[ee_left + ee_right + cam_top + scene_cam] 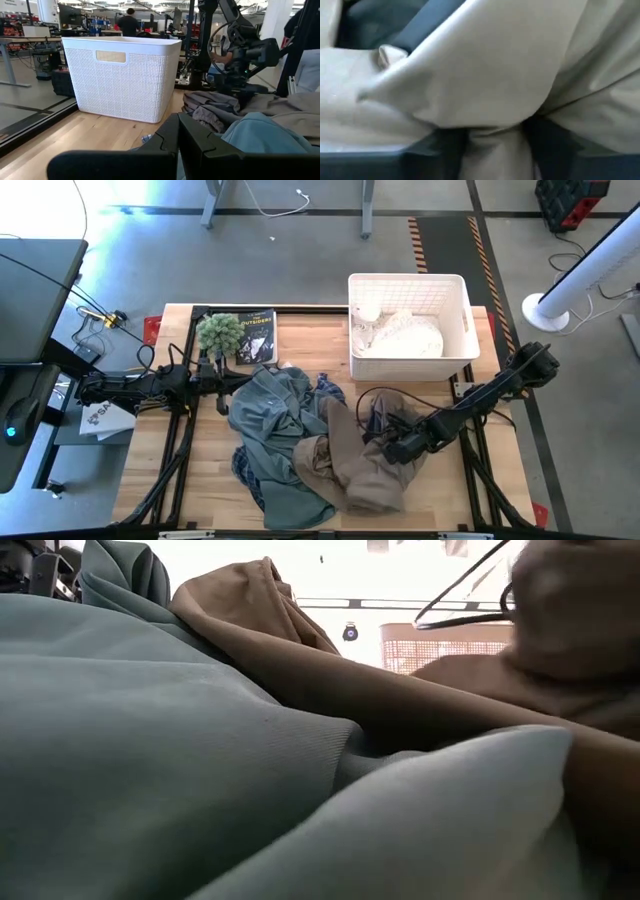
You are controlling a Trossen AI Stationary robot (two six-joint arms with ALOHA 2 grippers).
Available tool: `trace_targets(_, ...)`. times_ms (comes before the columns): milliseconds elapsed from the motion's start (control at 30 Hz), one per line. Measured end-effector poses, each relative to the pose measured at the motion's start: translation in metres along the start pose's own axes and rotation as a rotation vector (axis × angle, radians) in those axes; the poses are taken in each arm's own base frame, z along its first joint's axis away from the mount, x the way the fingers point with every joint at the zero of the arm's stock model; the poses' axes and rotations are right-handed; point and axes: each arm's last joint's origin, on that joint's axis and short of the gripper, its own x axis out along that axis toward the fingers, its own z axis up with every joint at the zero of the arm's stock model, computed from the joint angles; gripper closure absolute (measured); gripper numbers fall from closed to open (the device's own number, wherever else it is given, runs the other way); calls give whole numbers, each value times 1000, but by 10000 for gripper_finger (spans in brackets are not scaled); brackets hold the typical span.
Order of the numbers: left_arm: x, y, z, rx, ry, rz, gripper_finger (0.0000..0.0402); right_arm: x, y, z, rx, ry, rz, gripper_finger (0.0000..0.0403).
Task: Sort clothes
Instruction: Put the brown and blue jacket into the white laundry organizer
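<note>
A pile of clothes lies mid-table. The grey-blue garment lies on the left of the pile and the tan-khaki garment on the right. The navy-and-white plaid shirt shows from under them. The thin white garment lies inside the white basket. My right gripper is shut on the tan-khaki garment. My left gripper is shut at the grey-blue garment's far left edge. My left gripper's shut fingers lie level beside the grey-blue garment; I cannot tell whether they touch it. My right gripper pinches a gathered fold of the tan-khaki garment between its two fingers. It comes slanting down from the table's right. The cloth creases toward the fingers, and the garment rests on the pile.
The white basket stands at the far right of the table. A green fuzzy plant and a book sit at the far left. Bare wood shows at the near left and near right.
</note>
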Motion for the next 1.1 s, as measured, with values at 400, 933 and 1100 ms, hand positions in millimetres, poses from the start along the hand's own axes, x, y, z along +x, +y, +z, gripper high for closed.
trace_targets(400, 0, 0, 0, 0, -1, 0, 400, -30, 18, 7, -42, -101, -49, 365)
trace_targets(933, 0, 0, 0, 0, -1, 0, 400, -246, 82, 58, -221, -841, 145, 368)
trace_targets(1100, 0, 0, 0, 0, -2, 0, 400, -320, 80, 82, -232, -1173, 43, 368)
